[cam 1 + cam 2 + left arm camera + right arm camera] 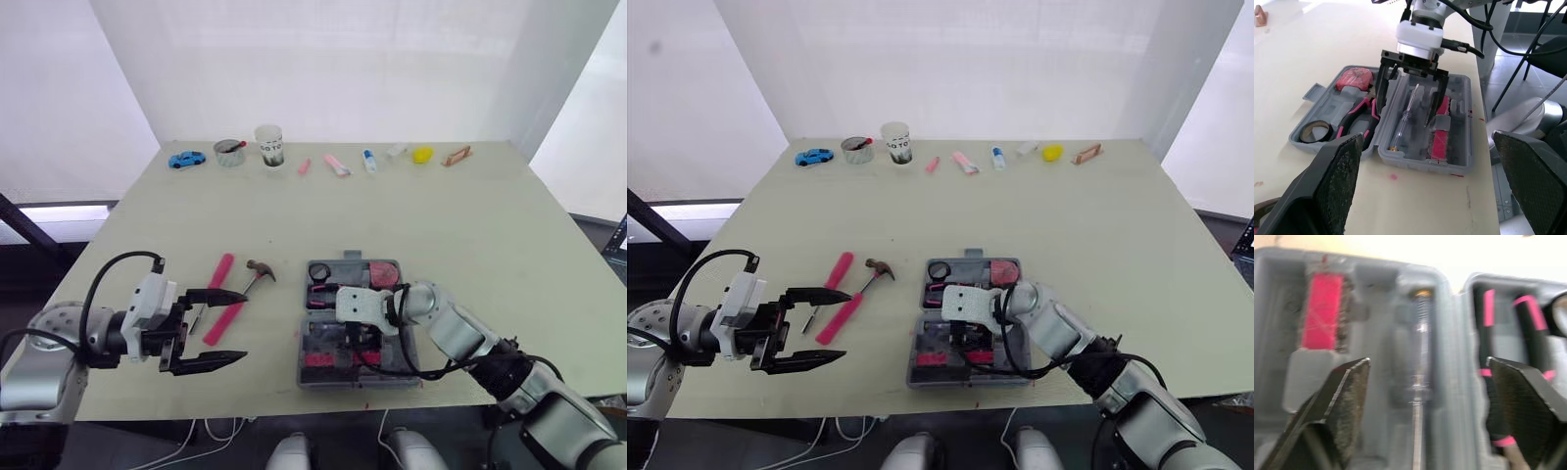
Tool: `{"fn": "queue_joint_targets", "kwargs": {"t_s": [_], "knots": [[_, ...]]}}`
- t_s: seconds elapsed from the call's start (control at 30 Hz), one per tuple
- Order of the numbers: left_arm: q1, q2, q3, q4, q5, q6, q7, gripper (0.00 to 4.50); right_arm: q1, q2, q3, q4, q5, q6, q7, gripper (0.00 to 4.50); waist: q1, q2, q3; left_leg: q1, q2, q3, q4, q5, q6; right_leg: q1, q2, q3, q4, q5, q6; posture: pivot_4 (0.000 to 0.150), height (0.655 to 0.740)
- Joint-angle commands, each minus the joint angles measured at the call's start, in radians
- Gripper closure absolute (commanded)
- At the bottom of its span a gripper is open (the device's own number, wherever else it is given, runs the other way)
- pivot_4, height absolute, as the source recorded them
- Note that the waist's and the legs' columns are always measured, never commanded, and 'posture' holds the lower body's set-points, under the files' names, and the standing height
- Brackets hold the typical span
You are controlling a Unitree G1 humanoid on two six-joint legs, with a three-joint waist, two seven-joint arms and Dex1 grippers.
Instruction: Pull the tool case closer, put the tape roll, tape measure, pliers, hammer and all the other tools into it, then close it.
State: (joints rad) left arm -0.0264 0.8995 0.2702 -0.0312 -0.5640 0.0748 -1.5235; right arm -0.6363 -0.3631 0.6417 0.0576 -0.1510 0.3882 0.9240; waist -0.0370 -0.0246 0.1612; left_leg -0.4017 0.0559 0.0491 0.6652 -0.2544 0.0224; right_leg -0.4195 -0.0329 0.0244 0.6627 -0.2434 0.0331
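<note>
In the head views the open tool case [338, 382] sits near the front edge of the table [441, 225], a little right of the middle. The right gripper [358, 343] is down inside the case's front half and covers much of what lies there. The left gripper [211, 328] hovers near the front-left edge with its fingers spread wide and nothing between them. Just beyond it lie the hammer [257, 274] and a screwdriver with a pink handle. Small objects line the far edge, among them a blue toy car [186, 159] and a cup [269, 145]. In the left wrist view the tape roll [1304, 133], pliers [1354, 117] and red tape measure [1354, 78] rest in one half of the case. In the other half, the right gripper's fingers stand wide on either side of a screwdriver [1405, 115], beside a pink block [1440, 132]. They do not touch the screwdriver. The right wrist view is blurred; the screwdriver lies in its groove between the wide-set fingers.
</note>
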Motion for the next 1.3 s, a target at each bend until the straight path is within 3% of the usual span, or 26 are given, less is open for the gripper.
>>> {"fn": "queue_joint_targets", "kwargs": {"t_s": [0.03,0.3,0.4,0.6,0.63,1.3], "knots": [[-0.007,0.003,0.01,-0.017,-0.021,-0.001,-0.008,0.0,0.005,-0.011,-0.05,-0.038,0.01,-0.044,0.0,0.65,0.0,0.0,0.0,0.0,0.0,0.0,0.0,0.0,0.0,0.0,0.0,0.0,0.0,0.0,0.001,0.15,0.74],[-0.023,0.0,0.002,-0.006,-0.019,-0.002,-0.01,0.0,0.044,-0.022,-0.074,-0.065,0.038,-0.101,0.028,0.65,0.0,0.0,0.0,-0.001,0.0,0.0,0.0,0.0,0.0,0.0,0.0,0.0,0.0,0.0,0.001,0.15,0.74],[-0.029,-0.002,-0.001,-0.005,-0.019,-0.001,-0.01,0.0,0.053,-0.027,-0.069,-0.058,0.036,-0.122,0.039,1.42,0.0,0.0,0.0,-0.001,0.0,0.0,0.0,0.0,0.0,0.0,0.0,0.0,0.0,0.0,0.001,0.15,0.74],[-0.036,-0.005,-0.004,-0.001,-0.018,-0.001,-0.011,0.0,0.056,-0.026,-0.07,-0.041,0.027,-0.151,0.045,4.36,0.001,0.0,0.0,-0.001,0.0,0.0,0.0,0.0,0.0,0.0,0.0,0.0,0.0,0.0,0.001,0.15,0.74],[-0.037,-0.005,-0.004,-0.001,-0.018,-0.001,-0.011,0.0,0.058,-0.025,-0.07,-0.039,0.026,-0.153,0.046,4.47,0.001,0.0,0.0,-0.001,0.0,0.0,0.0,0.0,0.0,0.0,0.0,0.0,0.0,0.0,0.001,0.15,0.74],[-0.043,-0.005,0.0,-0.006,-0.024,0.013,-0.005,0.0,0.074,-0.012,-0.068,0.03,-0.002,-0.183,0.041,4.47,0.001,0.0,0.0,-0.001,0.0,0.001,0.0,0.0,0.0,0.0,0.0,0.0,0.0,0.0,0.001,0.15,0.74]]}}
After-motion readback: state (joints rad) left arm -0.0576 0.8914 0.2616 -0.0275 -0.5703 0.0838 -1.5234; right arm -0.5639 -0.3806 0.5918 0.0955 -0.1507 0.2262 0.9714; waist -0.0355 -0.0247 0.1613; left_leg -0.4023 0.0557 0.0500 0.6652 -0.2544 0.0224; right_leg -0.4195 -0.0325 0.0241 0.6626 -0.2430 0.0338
